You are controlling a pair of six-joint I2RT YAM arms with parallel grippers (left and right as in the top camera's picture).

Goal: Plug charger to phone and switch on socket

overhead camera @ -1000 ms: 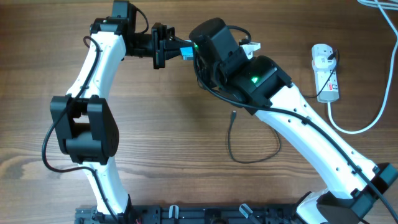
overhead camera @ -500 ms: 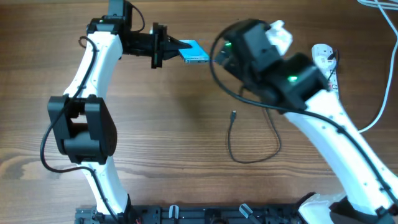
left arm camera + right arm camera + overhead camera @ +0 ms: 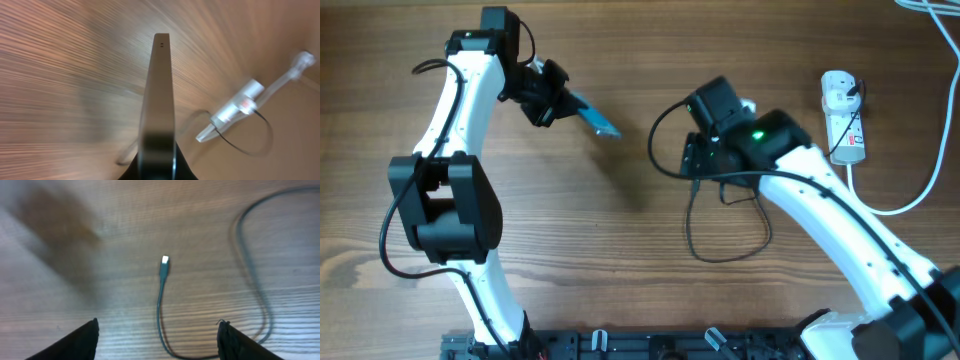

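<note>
The tabletop (image 3: 580, 250) is brown wood with long grain running left to right, lit evenly, and a black rail (image 3: 620, 345) runs along its near edge where the two arms are mounted. Left of centre, the left tool (image 3: 558, 100) is clenched on one end of the phone (image 3: 596, 118), holding it tipped on edge so that only a thin strip of turquoise shows from above. From the left wrist camera the phone is a slim dark blade pointing out over the wood. The charger (image 3: 705, 257) lies loose in the middle of the tabletop in an open loop. Its small plug tip (image 3: 164, 264) rests flat on the grain, with nothing touching it. The right tool (image 3: 157, 325) hangs directly above that tip with its fingers (image 3: 75, 342) spread wide, one on each side of the cable, grasping nothing. The power strip (image 3: 842, 118) sits at the far right, well apart from the phone, and its thick white lead (image 3: 910, 200) curves away across the wood.
</note>
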